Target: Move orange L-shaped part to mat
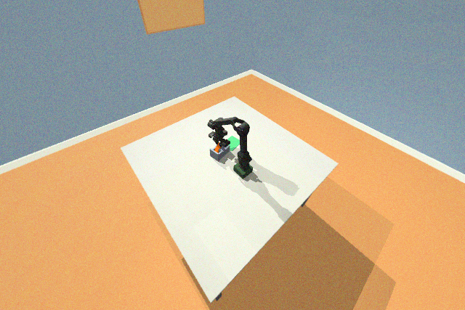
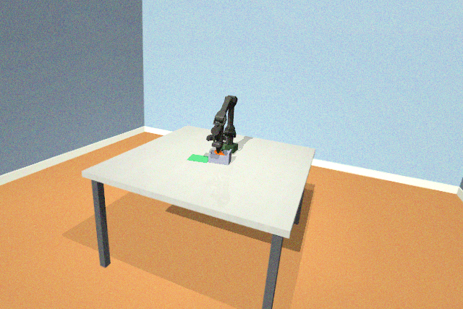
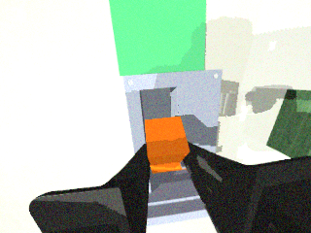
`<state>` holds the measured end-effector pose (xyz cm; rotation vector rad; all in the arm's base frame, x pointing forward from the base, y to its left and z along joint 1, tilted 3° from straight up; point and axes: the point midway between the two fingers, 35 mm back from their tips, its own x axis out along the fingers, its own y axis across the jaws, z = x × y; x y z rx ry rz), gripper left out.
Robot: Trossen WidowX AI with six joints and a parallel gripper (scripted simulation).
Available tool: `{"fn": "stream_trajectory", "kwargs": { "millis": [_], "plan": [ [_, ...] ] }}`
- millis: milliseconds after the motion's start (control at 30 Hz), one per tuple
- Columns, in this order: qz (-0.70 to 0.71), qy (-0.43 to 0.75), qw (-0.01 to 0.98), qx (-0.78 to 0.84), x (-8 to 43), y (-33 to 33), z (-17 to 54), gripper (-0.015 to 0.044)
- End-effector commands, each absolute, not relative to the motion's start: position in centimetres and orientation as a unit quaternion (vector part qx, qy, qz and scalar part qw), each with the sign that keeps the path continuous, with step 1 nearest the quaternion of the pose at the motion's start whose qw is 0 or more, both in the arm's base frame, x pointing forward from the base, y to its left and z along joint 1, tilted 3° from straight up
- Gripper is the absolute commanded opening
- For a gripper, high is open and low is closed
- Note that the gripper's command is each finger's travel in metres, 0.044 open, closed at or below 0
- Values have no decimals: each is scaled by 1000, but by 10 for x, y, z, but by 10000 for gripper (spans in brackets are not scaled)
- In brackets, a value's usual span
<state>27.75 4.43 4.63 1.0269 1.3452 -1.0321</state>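
While clenched by the pincer (image 3: 167,162), the orange part's (image 3: 166,142) raised end is judged rigid, light, possibly slippery.

White table (image 2: 239,193) – carries grey tray (image 2: 218,158), green mat (image 2: 197,158) just beside, arm base (image 2: 228,147).

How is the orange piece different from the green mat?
The orange part is a chunky block, and the green mat is thin and flat. The orange part tips up out of the grey tray, while the green mat lies flat on the table beside the tray. The gripper is shut on the orange part, but nothing touches the green mat. Both are one plain, bright colour.
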Motion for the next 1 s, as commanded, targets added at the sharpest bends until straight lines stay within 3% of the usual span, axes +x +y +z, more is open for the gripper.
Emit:
{"fn": "stream_trajectory", "kwargs": {
  "millis": [0,967],
  "plan": [
    [-435,566,548,435,279,44,53,0],
    [-437,566,548,435,279,43,99,0]
  ]
}}
